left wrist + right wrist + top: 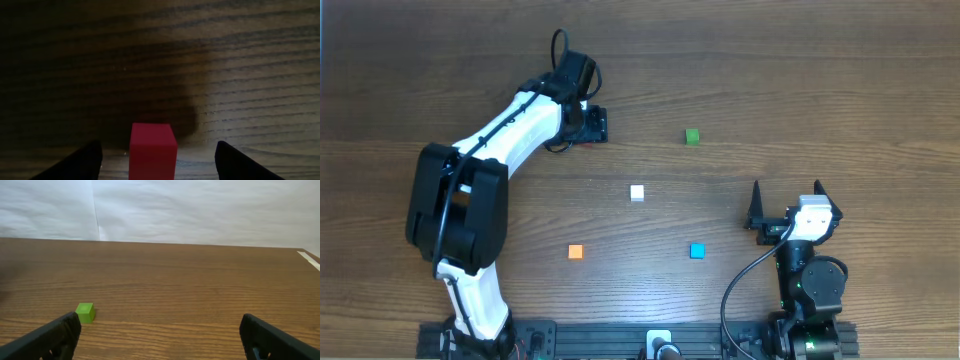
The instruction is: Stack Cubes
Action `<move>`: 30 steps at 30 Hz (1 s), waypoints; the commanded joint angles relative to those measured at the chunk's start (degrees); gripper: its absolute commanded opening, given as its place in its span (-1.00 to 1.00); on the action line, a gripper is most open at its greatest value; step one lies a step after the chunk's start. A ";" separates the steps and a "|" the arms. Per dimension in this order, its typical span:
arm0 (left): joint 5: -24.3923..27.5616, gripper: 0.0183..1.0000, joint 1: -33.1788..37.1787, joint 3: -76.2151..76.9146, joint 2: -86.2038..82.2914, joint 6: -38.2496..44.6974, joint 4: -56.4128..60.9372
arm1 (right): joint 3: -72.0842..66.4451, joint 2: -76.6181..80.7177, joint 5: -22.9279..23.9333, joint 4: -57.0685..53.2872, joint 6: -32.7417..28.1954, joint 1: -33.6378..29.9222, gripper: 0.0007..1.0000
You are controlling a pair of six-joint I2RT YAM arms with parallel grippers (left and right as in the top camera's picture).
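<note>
Dark wood table against a plain white backdrop

The table [820, 60] is brown wood with grain running along its length, evenly lit from above, though a broad soft shadow darkens one patch [100, 75]. Behind its far edge hangs a white, slightly creased backdrop [200, 210] with a vertical seam [95, 215]. A pale strip [310, 260] lies at the table's far corner. A black rail [600, 335] runs along the near edge.
</note>
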 commanded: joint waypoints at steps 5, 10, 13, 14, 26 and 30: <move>0.07 0.21 0.00 1.03 1.53 1.44 -0.09 | -0.44 -0.37 -0.50 -0.04 -0.24 -0.42 0.99; -0.59 0.09 0.00 1.03 1.75 1.46 -0.37 | -0.44 -0.37 -0.50 -0.04 -0.24 -0.42 0.99; -0.81 0.00 0.00 1.03 2.10 1.49 -0.50 | -0.44 -0.37 -0.50 -0.04 -0.24 -0.42 0.99; -0.81 -0.06 0.00 1.03 2.16 1.66 -0.50 | -0.44 -0.37 -0.50 -0.04 -0.24 -0.42 0.98; -1.22 -0.46 0.00 1.03 2.32 1.66 -0.50 | -0.44 -0.37 -0.50 -0.04 -0.24 -0.42 0.98; -1.25 -0.66 0.00 1.05 2.32 1.64 -0.48 | -0.44 -0.37 -0.50 -0.04 -0.24 -0.42 0.99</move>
